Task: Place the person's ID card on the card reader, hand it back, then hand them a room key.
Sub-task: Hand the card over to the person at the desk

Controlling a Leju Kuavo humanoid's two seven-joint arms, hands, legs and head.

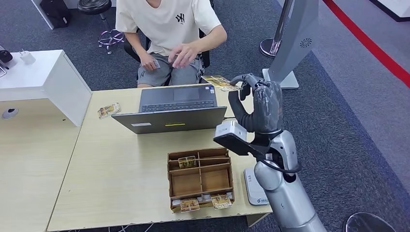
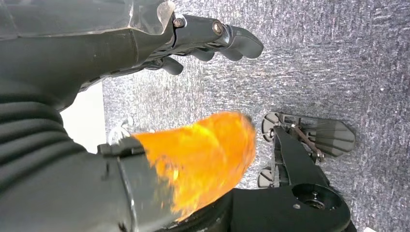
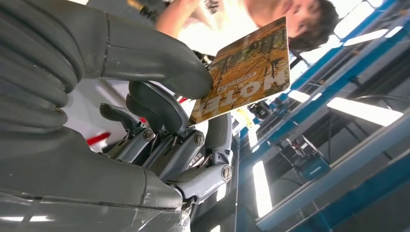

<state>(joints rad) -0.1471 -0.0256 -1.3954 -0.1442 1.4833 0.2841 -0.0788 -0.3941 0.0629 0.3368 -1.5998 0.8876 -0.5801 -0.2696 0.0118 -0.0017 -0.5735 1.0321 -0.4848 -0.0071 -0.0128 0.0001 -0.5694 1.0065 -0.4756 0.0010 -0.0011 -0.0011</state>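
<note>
A room key (image 1: 221, 81), a card printed with an autumn scene, is pinched flat between the thumb and fingers of the right robot hand (image 1: 256, 104), which is raised above the counter (image 1: 111, 164) just beyond the right end of the laptop (image 1: 176, 107). In the right wrist view the card (image 3: 246, 72) is seen clamped at one corner, its long axis running away from the palm toward the seated person (image 1: 169, 34). The person sits past the laptop's far side, well apart from the card's free end; a hand (image 1: 183, 53) is held open over the lap, and a small card is held in the other. The forearm is lifted steeply, wrist bent toward the person. By judgement, a forward reach remains for the handover. The left robot hand (image 2: 212, 41) hangs over carpet, fingers apart, holding nothing. A wooden tray (image 1: 199, 180) of cards lies nearer than the laptop.
</note>
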